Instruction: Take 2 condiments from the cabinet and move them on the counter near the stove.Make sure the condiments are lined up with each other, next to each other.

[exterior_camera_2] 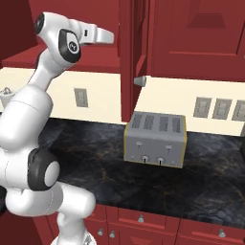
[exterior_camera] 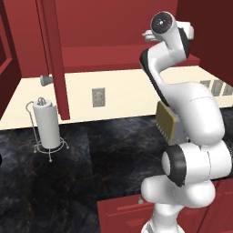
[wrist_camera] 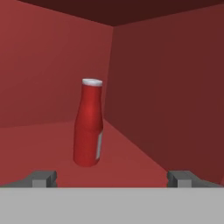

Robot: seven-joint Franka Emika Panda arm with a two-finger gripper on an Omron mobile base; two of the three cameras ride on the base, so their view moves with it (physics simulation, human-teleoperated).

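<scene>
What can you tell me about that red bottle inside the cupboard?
The red bottle is slim and glossy like plastic, with a flat white cap and a pale label on its right side. It stands upright, leaning slightly, on the red shelf near the cabinet's back corner. Nothing touches it but the shelf; the open hand faces it, apart.

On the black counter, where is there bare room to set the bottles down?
The counter is bare between the paper towel holder and the toaster, and in front of the toaster. The robot's body crowds the near edge.
</scene>
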